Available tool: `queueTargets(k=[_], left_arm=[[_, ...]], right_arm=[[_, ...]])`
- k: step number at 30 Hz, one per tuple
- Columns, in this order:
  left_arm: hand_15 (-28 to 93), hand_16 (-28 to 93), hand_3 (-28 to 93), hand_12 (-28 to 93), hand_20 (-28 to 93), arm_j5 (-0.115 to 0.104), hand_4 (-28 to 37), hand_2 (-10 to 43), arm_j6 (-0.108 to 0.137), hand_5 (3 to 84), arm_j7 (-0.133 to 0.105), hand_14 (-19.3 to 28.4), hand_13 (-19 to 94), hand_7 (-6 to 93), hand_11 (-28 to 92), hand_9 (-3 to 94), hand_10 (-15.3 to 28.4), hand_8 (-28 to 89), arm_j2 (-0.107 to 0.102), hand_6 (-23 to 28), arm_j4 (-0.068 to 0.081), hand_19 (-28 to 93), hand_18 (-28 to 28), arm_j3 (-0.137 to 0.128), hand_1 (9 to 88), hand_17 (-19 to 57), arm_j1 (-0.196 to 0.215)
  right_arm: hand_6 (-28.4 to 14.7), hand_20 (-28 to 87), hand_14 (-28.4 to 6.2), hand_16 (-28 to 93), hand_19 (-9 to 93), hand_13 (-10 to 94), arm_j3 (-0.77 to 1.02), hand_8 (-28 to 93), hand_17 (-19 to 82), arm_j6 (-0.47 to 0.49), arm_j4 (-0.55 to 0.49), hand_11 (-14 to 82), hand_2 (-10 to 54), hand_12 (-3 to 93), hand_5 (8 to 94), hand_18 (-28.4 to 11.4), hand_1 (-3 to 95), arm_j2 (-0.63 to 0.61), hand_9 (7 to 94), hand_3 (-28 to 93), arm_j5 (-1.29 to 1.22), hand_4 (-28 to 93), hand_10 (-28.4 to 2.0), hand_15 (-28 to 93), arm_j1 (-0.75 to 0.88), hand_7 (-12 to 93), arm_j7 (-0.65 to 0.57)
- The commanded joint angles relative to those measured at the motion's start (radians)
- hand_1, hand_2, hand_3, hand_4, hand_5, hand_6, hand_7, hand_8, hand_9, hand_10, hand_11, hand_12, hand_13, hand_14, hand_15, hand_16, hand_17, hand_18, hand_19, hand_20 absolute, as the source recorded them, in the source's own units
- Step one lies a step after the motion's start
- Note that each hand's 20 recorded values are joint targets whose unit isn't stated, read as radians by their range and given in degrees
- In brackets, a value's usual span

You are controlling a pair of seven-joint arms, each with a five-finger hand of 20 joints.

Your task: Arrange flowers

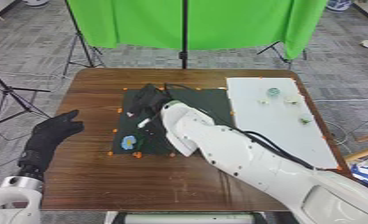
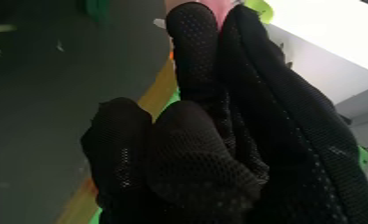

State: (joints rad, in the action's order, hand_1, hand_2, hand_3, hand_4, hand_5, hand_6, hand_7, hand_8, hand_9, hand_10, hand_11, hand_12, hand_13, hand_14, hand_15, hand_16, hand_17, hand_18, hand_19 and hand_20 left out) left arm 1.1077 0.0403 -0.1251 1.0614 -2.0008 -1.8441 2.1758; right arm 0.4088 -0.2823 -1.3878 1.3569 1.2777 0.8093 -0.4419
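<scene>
Extending over dark mat (image 1: 214, 100), right hand (image 1: 148, 101) near pink thing (image 2: 220, 6), grip unclear, left hand (image 1: 52, 134) with relaxed fingers

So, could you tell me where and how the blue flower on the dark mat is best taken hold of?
I would pinch the blue flower by opposite edges of its bloom, coming straight down from above: it seems to lie flat on the dark mat with nothing over it, and I can't make out a clear stem to grip.
</scene>
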Motion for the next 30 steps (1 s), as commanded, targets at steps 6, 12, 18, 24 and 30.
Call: queueTargets(k=[6, 12, 18, 24, 30], left_arm=[[17, -5, 65, 9, 15, 0.021, -10.3, 1.6, -0.043, 41.9, -0.038, 17.6, 41, 8.8, 18, 48.0, 14.7, -6, 0.004, 7.3, 0.022, 20, 14.6, 0.000, 40.9, 11.1, 0.000], [17, -5, 66, 9, 15, 0.047, -6.8, -2.4, -0.075, 41.5, -0.045, 17.1, 41, 9.7, 18, 48.0, 14.3, -7, 0.003, 6.8, 0.030, 20, 14.3, -0.007, 43.2, 11.3, -0.006], [17, -5, 65, 9, 15, 0.046, -5.3, -6.7, -0.076, 40.4, -0.036, 16.7, 41, 10.4, 18, 47.8, 13.8, -7, 0.003, 6.0, 0.029, 19, 13.9, -0.006, 44.3, 11.3, -0.007], [17, -5, 65, 9, 16, 0.045, -5.5, -7.0, -0.086, 40.7, -0.031, 16.8, 41, 10.4, 18, 47.7, 13.8, -7, 0.002, 6.1, 0.029, 18, 13.7, -0.010, 43.2, 11.2, -0.005], [17, -4, 65, 9, 16, 0.040, -6.0, -6.3, -0.094, 41.3, -0.028, 16.9, 41, 10.2, 18, 47.7, 14.0, -7, 0.002, 6.0, 0.028, 18, 13.7, -0.013, 41.9, 11.2, -0.002]], right_arm=[[-0.7, 58, 2.0, 27, 93, 94, -0.004, 7, 68, -0.003, 0.020, 2.3, -9.5, 25.3, 71.9, -11.7, 63.2, 0.023, 84.1, 59, 0.004, -17, -10.5, 66, -0.004, 23, -0.017], [-1.1, 57, 1.9, 27, 93, 94, -0.001, 5, 68, 0.001, 0.034, 3.7, -9.5, 22.2, 68.3, -11.7, 62.0, 0.022, 79.6, 59, 0.015, -17, -10.7, 65, 0.003, 21, -0.030], [-1.3, 56, 1.7, 27, 93, 94, -0.003, 4, 67, 0.001, 0.045, 6.0, -9.5, 19.0, 65.7, -11.8, 60.2, 0.018, 75.7, 60, 0.043, -17, -10.5, 64, 0.005, 20, -0.037], [-1.1, 55, 1.6, 28, 93, 94, 0.000, 3, 67, 0.006, 0.055, 7.4, -9.5, 17.6, 65.1, -12.1, 58.5, 0.011, 74.7, 62, 0.046, -17, -10.4, 63, 0.002, 20, -0.042], [0.2, 55, 1.4, 28, 93, 94, 0.011, 2, 67, 0.028, 0.051, 10.2, -9.5, 15.9, 62.4, -11.8, 54.3, 0.008, 73.0, 64, 0.042, -17, -11.5, 62, 0.007, 19, -0.047]])
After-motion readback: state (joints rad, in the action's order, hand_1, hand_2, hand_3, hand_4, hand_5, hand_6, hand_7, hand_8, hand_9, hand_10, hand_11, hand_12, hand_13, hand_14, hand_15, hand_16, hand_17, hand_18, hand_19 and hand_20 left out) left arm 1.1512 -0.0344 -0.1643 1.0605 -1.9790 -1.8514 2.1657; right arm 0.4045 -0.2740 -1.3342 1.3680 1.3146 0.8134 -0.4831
